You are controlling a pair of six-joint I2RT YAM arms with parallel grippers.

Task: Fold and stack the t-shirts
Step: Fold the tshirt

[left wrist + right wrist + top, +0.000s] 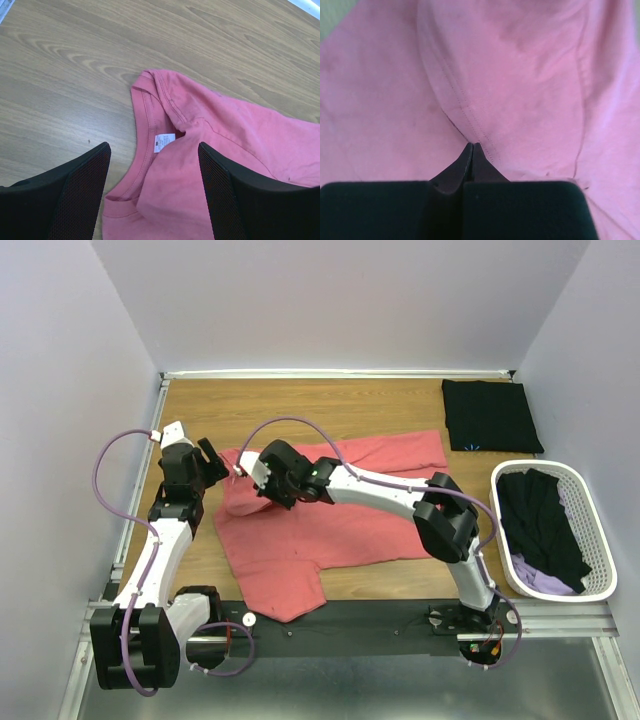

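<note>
A coral-pink t-shirt [350, 520] lies spread and rumpled across the middle of the wooden table. My left gripper [214, 464] is open just above its collar at the shirt's left end. In the left wrist view the open gripper [154, 195] straddles the collar, near the white label [164, 142]. My right gripper [251, 469] is shut, and a stitched seam of the pink shirt [520, 75] is pinched at its tips [472, 145]. A folded black t-shirt [490, 415] with a tiny light-blue mark lies at the back right.
A white slatted basket [604, 540] stands at the right edge, holding black cloth [540, 515] and lilac cloth [540, 578]. Walls close in the table on the left, back and right. A black rail runs along the near edge under the shirt's hanging corner.
</note>
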